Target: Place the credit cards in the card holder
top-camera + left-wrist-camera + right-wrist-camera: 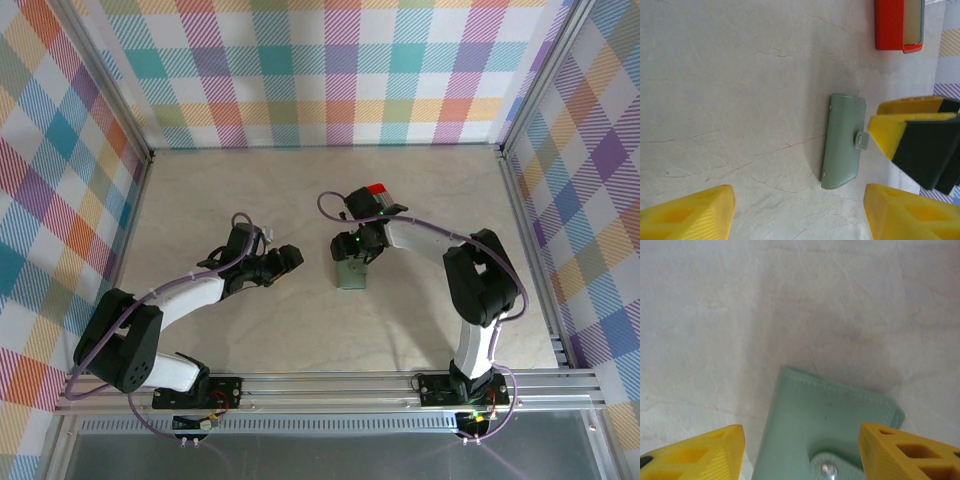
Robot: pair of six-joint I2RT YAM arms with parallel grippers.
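Observation:
The card holder [351, 273] lies shut on the table, grey-green, its snap tab [860, 140] fastened. My right gripper [353, 255] hovers right over it, open, with one yellow finger [702, 455] on each side of the holder [810, 435] and nothing gripped. From the left wrist view its fingers [887, 135] sit at the tab side of the holder [842, 142]. My left gripper [800, 215] is open and empty, a short way left of the holder, pointing at it. The credit cards are hidden, unless the pale slab [913, 20] in the red box is a stack of them.
A small red box [377, 190] [890, 25] sits on the table just behind the right gripper. Bare pale marbled tabletop [230, 190] lies all around, bounded by checked walls and a metal rail [330, 385] at the near edge.

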